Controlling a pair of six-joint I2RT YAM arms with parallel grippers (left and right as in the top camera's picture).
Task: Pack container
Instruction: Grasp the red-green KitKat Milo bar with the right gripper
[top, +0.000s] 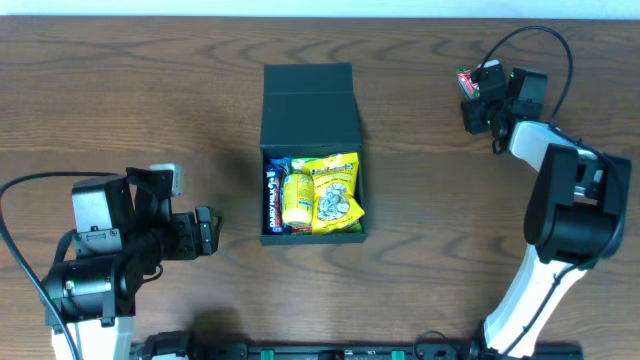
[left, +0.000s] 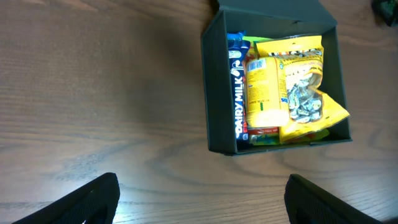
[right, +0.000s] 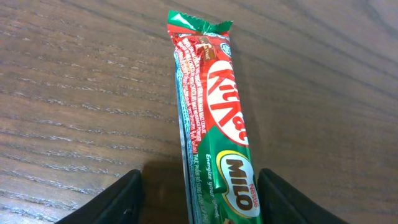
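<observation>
The container is a dark green-black box at the table's middle, its flap lid folded back. It holds a blue Dairy Milk bar and yellow snack packets; all of this also shows in the left wrist view, with the box wall, bar and packets. A green and red KitKat Milo bar lies on the table at the far right. My right gripper is open, with a finger on each side of the bar's near end. My left gripper is open and empty, left of the box.
The wooden table carries only the box and the bar. The right arm's black cable loops above the far right corner. The arm bases stand at the front edge, left and right.
</observation>
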